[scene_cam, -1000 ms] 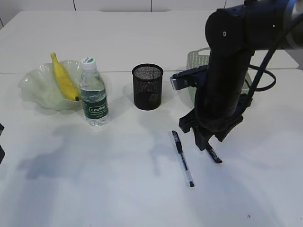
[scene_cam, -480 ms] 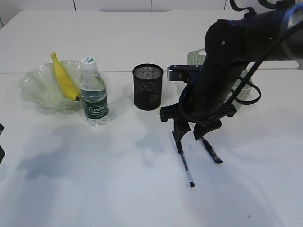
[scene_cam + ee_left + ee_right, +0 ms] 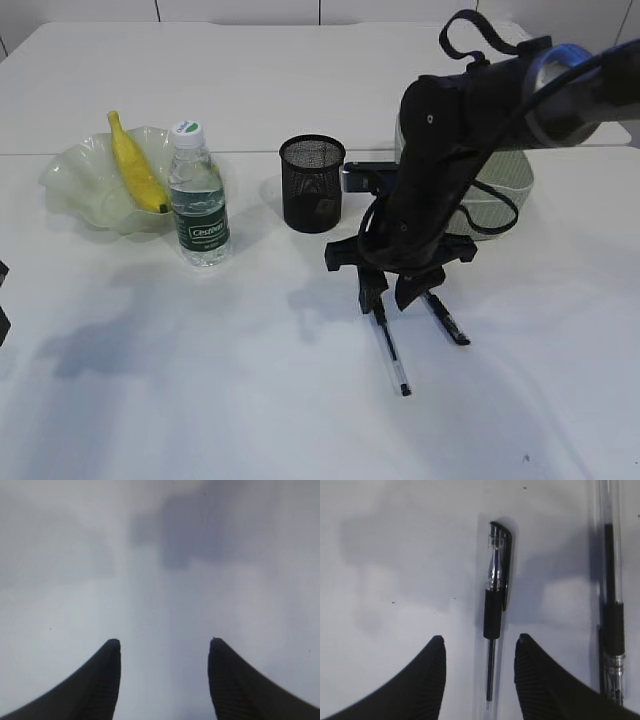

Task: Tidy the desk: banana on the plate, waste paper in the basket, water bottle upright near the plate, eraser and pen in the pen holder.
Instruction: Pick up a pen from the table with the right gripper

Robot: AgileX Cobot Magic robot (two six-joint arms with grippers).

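**deskbot_fan:** Pen (image 3: 496,605) is what's in play right now. It's lying flat on the desk (image 3: 200,400), straight between the two fingers of the right gripper (image 3: 480,652). The jaws stand apart on either side of the barrel with white table showing in both gaps, so nothing's gripped yet.

**mesh_cup:** Why straddle it like that, though?

**deskbot_fan:** My guess is it's the only way to pinch something that thin. Fingers across the barrel, then squeeze. There's a second pen (image 3: 612,605) just beside it on the table, and lining up this tightly probably keeps that one out of the pinch.

**mesh_cup:** And the rest of the tidy-up?

**deskbot_fan:** Looks mostly sorted. Banana (image 3: 135,165) is in the plate (image 3: 70,180), water bottle (image 3: 198,195) is upright right next to it. Pen holder (image 3: 312,183) sits near the arm, so I'd say it's a short carry. Can't tell what's inside the holder or the basket (image 3: 500,185) from here.

**mesh_cup:** Left arm?

**deskbot_fan:** Left gripper (image 3: 164,645) hangs over bare table, fingers spread, empty.
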